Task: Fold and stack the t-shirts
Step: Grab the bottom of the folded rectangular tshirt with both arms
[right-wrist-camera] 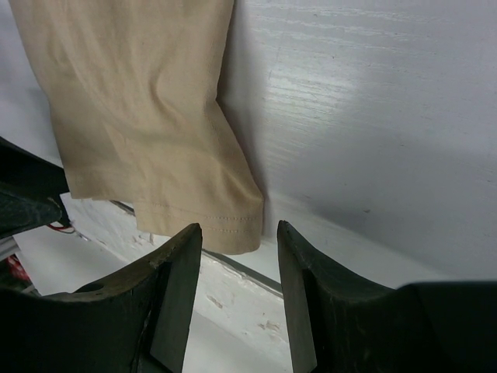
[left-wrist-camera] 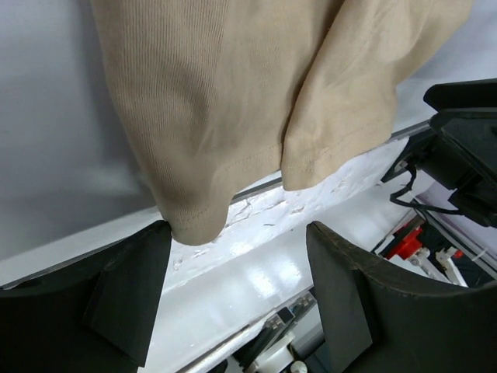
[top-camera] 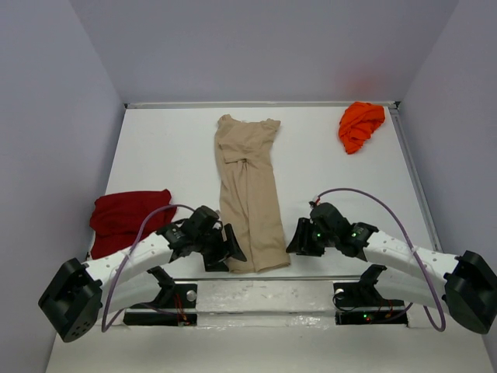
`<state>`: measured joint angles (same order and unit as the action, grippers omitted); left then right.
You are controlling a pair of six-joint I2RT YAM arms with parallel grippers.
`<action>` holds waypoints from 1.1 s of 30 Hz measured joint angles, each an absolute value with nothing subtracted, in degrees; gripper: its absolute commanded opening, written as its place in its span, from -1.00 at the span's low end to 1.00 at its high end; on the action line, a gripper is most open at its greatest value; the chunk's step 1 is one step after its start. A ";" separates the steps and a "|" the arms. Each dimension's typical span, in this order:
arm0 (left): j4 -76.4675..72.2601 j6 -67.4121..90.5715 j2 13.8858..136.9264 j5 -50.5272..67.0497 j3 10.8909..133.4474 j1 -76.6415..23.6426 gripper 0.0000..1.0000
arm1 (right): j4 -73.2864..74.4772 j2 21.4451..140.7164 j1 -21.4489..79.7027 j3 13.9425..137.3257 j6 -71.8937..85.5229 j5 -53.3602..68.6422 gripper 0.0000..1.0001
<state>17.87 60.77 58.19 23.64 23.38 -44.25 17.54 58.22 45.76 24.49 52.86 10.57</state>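
Note:
The tan t-shirt (top-camera: 250, 194) lies folded into a long narrow strip down the middle of the table, collar end far, hem at the near edge. My left gripper (top-camera: 233, 250) is at the hem's left corner. In the left wrist view it (left-wrist-camera: 238, 237) stands open, and the hem corner (left-wrist-camera: 194, 225) touches its left fingertip without being pinched. My right gripper (top-camera: 296, 241) is at the hem's right corner. It (right-wrist-camera: 238, 230) is open too, with the tan hem (right-wrist-camera: 225, 225) just beyond its tips. The dark red t-shirt (top-camera: 126, 219) lies at the left edge. The orange t-shirt (top-camera: 360, 125) is crumpled at the far right.
The tan hem stops just short of the table's white near edge (left-wrist-camera: 264, 210). Both arm bases (top-camera: 175, 299) sit just below that edge. Grey walls close in the white table (top-camera: 171, 155) on three sides. Part of the right arm (left-wrist-camera: 466, 148) shows in the left wrist view.

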 measured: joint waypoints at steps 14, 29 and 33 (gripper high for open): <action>20.82 66.04 54.08 24.21 20.40 -45.32 0.16 | 19.09 58.96 45.76 28.10 50.92 9.19 0.00; 22.13 63.22 66.06 21.19 25.47 -45.39 0.21 | 22.22 53.30 45.76 29.17 50.52 7.66 0.01; 25.28 62.02 67.81 18.44 29.32 -45.41 0.23 | 22.31 53.28 45.76 29.17 50.52 7.57 0.01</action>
<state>25.28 62.02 67.81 18.44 29.32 -45.41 22.31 53.28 45.76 29.17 50.52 7.57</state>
